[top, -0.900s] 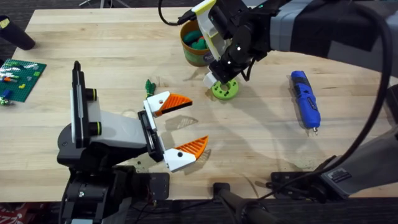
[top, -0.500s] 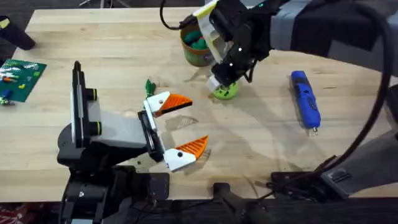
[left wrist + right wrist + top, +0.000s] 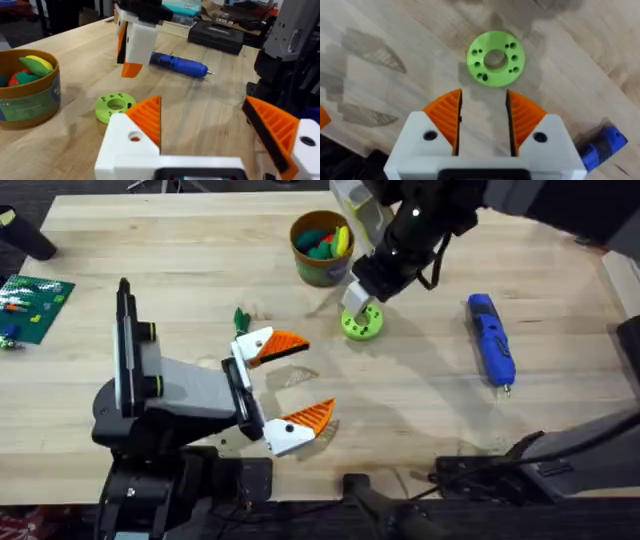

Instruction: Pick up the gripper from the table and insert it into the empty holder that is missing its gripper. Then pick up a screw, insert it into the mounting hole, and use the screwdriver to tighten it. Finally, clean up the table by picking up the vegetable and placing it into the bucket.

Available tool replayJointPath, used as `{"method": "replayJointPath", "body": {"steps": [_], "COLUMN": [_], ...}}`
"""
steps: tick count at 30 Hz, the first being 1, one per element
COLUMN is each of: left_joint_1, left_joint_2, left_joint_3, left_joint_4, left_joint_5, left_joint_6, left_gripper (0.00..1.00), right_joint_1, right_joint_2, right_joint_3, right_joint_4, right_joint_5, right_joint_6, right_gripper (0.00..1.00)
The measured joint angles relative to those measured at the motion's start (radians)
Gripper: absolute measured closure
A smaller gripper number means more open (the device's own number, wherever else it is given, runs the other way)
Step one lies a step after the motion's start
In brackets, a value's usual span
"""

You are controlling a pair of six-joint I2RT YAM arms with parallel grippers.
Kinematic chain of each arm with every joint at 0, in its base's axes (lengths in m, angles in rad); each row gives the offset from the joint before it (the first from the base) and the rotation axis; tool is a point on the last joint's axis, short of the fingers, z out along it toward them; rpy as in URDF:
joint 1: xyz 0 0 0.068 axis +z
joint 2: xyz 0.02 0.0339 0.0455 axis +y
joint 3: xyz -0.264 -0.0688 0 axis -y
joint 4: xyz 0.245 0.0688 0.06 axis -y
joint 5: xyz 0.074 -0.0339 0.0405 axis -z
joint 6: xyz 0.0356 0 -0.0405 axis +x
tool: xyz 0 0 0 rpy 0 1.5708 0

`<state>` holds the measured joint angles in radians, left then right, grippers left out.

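My right gripper hangs open and empty just above a flat lime-green disc with holes; the disc lies beyond its orange pads. The olive-tan bucket stands behind the disc and holds several toy vegetables. One small green vegetable lies on the table to the left. The blue screwdriver lies at the right, bit toward the front. My left gripper is open and empty at the front centre. The loose gripper, holder and screw are out of view.
A green brick plate lies at the far left edge. In the left wrist view the right gripper hangs above the disc, with the bucket and the screwdriver on either side.
The right arm has swung right and back, uncovering the bucket, while its gripper stays over the lime-green disc. The left arm has not moved.
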<state>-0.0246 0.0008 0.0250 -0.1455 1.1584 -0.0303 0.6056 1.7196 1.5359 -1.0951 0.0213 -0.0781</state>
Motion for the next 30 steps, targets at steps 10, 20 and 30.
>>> {"method": "replayJointPath", "body": {"steps": [10,20,30], "left_joint_1": [0.0,0.0,0.0], "left_joint_2": [0.0,0.0,0.0], "left_joint_3": [0.0,0.0,0.0], "left_joint_4": [0.0,0.0,0.0], "left_joint_5": [0.0,0.0,0.0], "left_joint_6": [0.0,0.0,0.0], "left_gripper": [0.014,0.013,0.013], "right_joint_1": [0.0,0.0,0.0], "right_joint_2": [0.0,0.034,0.036], "right_joint_3": [-0.006,-0.074,-0.207], "right_joint_4": [-0.013,0.076,0.181], "right_joint_5": [0.0,-0.002,-0.003], "right_joint_6": [0.147,0.29,0.342], "right_gripper": [0.522,0.522,0.522]}}
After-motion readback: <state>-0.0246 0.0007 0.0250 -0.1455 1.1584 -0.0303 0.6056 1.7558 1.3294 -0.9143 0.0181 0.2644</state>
